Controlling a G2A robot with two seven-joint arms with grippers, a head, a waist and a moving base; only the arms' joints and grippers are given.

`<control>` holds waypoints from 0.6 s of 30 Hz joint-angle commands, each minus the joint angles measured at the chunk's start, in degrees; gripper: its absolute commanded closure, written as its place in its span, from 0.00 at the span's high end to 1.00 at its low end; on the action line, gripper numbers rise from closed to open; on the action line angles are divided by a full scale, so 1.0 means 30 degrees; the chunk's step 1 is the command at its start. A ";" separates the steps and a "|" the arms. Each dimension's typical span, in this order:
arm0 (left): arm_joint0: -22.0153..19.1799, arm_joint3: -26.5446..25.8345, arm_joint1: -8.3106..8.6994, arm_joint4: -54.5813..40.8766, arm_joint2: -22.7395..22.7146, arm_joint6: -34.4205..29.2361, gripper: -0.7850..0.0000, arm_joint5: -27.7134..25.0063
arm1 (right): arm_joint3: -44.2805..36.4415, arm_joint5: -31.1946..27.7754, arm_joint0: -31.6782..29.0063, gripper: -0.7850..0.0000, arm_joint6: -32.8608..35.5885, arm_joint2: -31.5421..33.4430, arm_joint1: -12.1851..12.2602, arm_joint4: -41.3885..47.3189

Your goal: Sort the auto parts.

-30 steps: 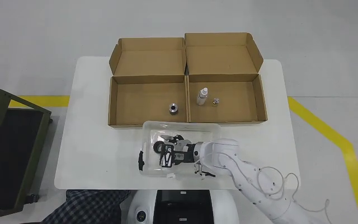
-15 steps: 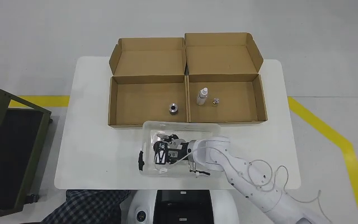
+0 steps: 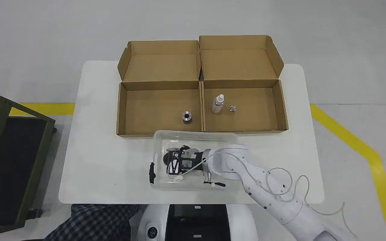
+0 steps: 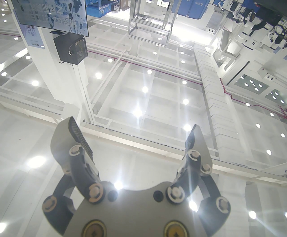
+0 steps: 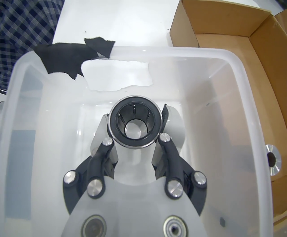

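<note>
The right gripper [image 5: 135,115] clamps a black, steel-rimmed bearing [image 5: 157,122] inside the clear bin [image 5: 244,96]. Its bore axis is in line with the gripper, open end facing the wrist. The left gripper [image 4: 134,140] gapes wide.

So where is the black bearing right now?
In the right wrist view, the black bearing is clamped in the right tool inside the clear bin, beside the left cardboard box.
</note>
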 commanded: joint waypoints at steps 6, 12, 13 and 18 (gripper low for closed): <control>0.0000 0.0000 0.0000 0.0000 0.0000 0.0000 1.00 0.0000 | -0.0739 -0.0638 -0.0214 0.00 0.0111 0.0444 0.0142 0.0258; 0.0000 0.0000 0.0000 0.0000 0.0000 0.0000 1.00 0.0000 | -0.2153 -0.1151 -0.0873 0.00 0.0197 0.1380 0.0485 0.0284; 0.0000 0.0000 0.0000 0.0000 0.0000 0.0000 1.00 0.0000 | -0.2398 -0.1271 -0.1008 0.00 0.0155 0.1546 0.0542 0.0389; 0.0000 0.0000 0.0000 0.0000 0.0000 0.0000 1.00 0.0000 | -0.3586 -0.1945 -0.1455 0.00 0.0234 0.2594 0.0821 0.1439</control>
